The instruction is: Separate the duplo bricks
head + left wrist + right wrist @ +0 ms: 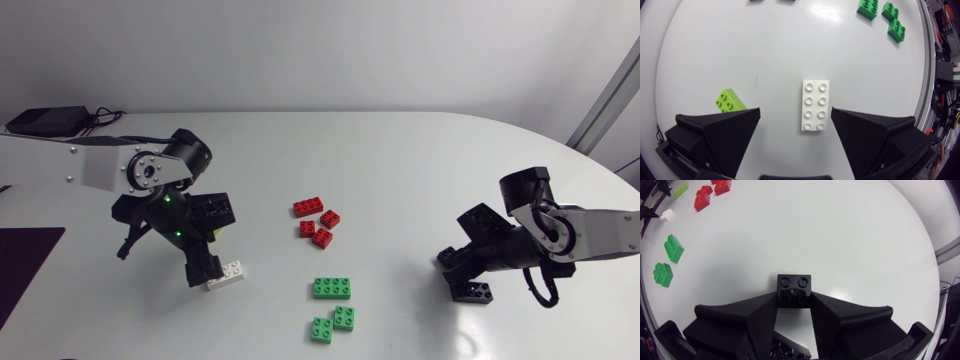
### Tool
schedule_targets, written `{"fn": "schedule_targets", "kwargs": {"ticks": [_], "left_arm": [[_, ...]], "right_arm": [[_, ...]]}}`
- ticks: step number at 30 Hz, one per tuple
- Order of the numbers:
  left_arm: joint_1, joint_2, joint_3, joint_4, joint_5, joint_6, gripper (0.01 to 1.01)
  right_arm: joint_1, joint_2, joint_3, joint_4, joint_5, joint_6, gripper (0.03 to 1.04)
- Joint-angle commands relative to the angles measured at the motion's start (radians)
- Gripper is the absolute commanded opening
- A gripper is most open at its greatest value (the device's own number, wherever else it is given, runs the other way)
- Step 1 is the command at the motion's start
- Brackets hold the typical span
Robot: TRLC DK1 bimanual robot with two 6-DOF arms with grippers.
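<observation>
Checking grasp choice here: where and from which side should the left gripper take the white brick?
Across its two long smooth sides, coming straight down: the white brick lies flat, studs up, lengthwise between the open fingers of the left gripper.

The table [400,160] is plain white, without any pattern. In its middle we see four red bricks [308,207], all of the same bright red. Nearer lie three green bricks [332,288] of a strong grass green. On the left there is one white brick [815,105], nearly the same tone as the table. Beside it is a lime brick [731,101], a lighter yellow-green than those three. On the right we see a black brick [794,287], as dark as the matte black right gripper [794,298]. The left gripper [795,112] is matte black too. The left arm [105,167] and the right arm [605,232] have pale silver-grey links with black joints. On the left arm two small green lights glow.
</observation>
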Motion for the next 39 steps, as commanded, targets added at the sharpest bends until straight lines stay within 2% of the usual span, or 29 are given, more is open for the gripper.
{"fn": "schedule_targets", "kwargs": {"ticks": [1,7,8,11,12,13,17,22,24,31,39], "left_arm": [[-0.007,-0.020,-0.033,0.007,-0.005,0.030,0.987],[-0.019,-0.026,-0.062,0.018,-0.010,0.030,0.987],[-0.025,-0.023,-0.070,0.023,-0.011,0.030,0.987],[-0.041,0.000,-0.079,0.041,-0.013,0.025,0.985],[-0.047,0.011,-0.079,0.049,-0.014,0.023,0.985],[-0.053,0.023,-0.082,0.055,-0.014,0.022,0.984],[-0.070,0.060,-0.093,0.082,-0.017,0.017,0.980],[-0.074,0.105,-0.091,0.105,-0.021,0.016,0.892],[-0.083,0.114,-0.099,0.116,-0.021,0.014,0.800],[-0.151,0.114,-0.093,0.135,-0.019,-0.026,0.230],[-0.269,0.069,-0.088,0.127,-0.011,-0.090,0.228]], "right_arm": [[-0.006,-0.008,-0.031,-0.012,-0.004,-0.027,0.34],[-0.006,-0.018,-0.043,-0.022,-0.003,-0.031,0.35],[-0.006,-0.018,-0.042,-0.027,-0.003,-0.034,0.41],[-0.008,-0.028,-0.042,-0.050,-0.001,-0.048,0.85],[-0.008,-0.038,-0.045,-0.050,-0.001,-0.050,0.97],[-0.008,-0.042,-0.049,-0.052,-0.001,-0.051,0.99],[-0.009,-0.081,-0.065,-0.055,-0.001,-0.054,0.99],[-0.029,-0.137,-0.065,-0.081,-0.004,-0.065,0.99],[-0.029,-0.159,-0.068,-0.091,-0.004,-0.071,0.99],[-0.029,-0.203,-0.089,-0.102,-0.006,-0.082,0.99],[-0.029,-0.246,-0.109,-0.113,-0.018,-0.087,0.99]]}}
